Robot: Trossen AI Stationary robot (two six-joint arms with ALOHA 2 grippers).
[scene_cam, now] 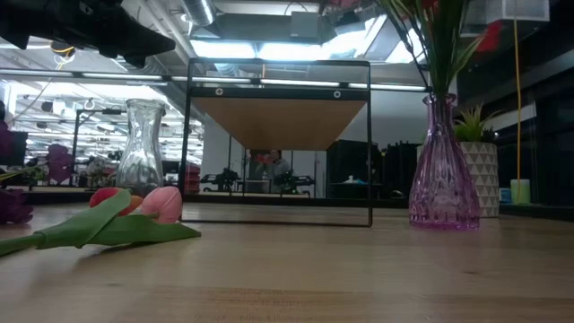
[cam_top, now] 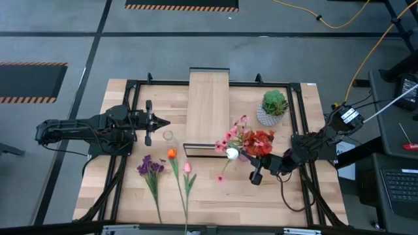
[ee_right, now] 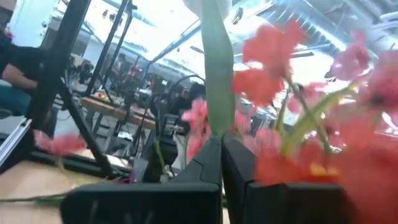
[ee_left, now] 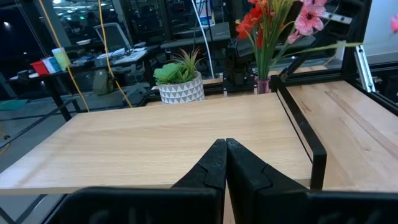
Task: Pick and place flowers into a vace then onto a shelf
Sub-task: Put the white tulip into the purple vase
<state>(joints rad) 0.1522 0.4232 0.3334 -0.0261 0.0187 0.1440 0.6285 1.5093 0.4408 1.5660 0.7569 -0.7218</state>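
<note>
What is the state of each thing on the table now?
Purple vase: upright, holds red and pink flowers.
Clear vase: upright, empty.
Purple flower, orange tulip, pink tulip: lying flat.
Left gripper: shut, empty.
Right gripper: shut on white-bud stem.

Nothing here carries writing I can read. No label, brand, number or sign can be made out in any of the four views, whether on the worktop or in the room behind it.
</note>
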